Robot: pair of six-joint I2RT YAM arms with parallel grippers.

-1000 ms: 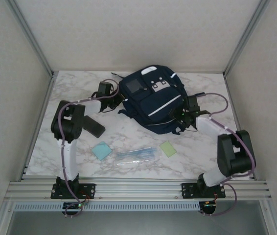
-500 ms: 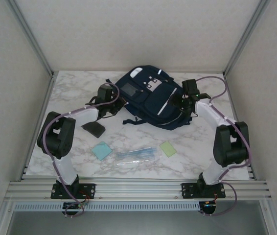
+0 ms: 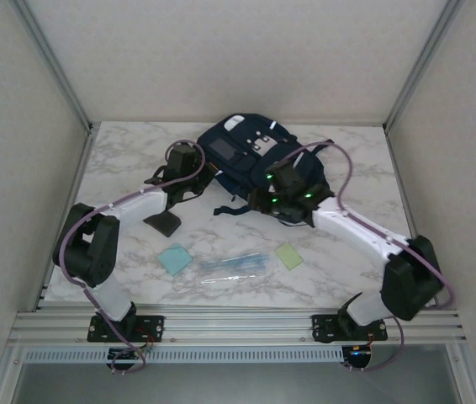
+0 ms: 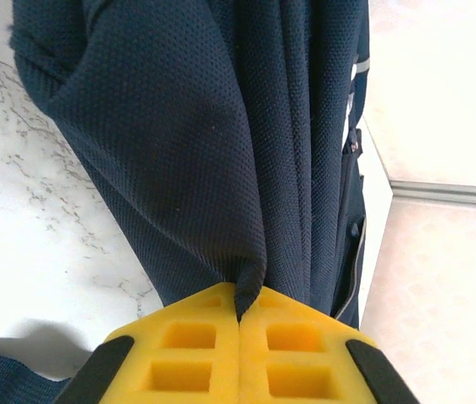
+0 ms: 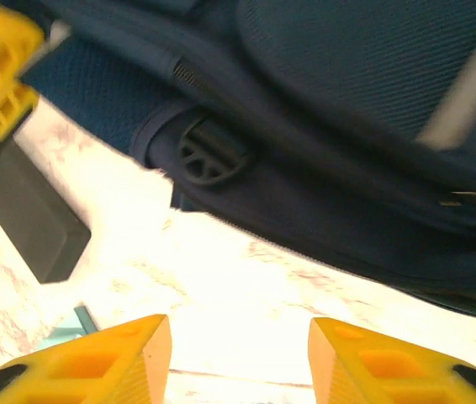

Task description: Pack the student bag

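Note:
The student bag (image 3: pixel 246 156), dark navy with a grey square patch and a thin white stripe, lies at the back middle of the marble table (image 3: pixel 120 168). My left gripper (image 3: pixel 207 174) is at the bag's left side, shut on a fold of its navy fabric (image 4: pixel 221 126), which is pinched between the yellow pads (image 4: pixel 196 337). My right gripper (image 3: pixel 273 200) hovers at the bag's near edge. In the right wrist view it (image 5: pixel 238 337) stands open over bare table, with the bag (image 5: pixel 347 126) and a black buckle (image 5: pixel 210 156) just ahead.
A black block (image 3: pixel 163 223) lies left of the bag's front, also in the right wrist view (image 5: pixel 32 223). Nearer the front lie a light blue square (image 3: pixel 175 258), a clear packet of pens (image 3: pixel 231 267) and a green square (image 3: pixel 288 255). Frame posts and walls bound the table.
The right arm has swung from the bag's right side to its near edge, toward the middle. The left gripper keeps its hold on the fabric, and the bag has shifted slightly back.

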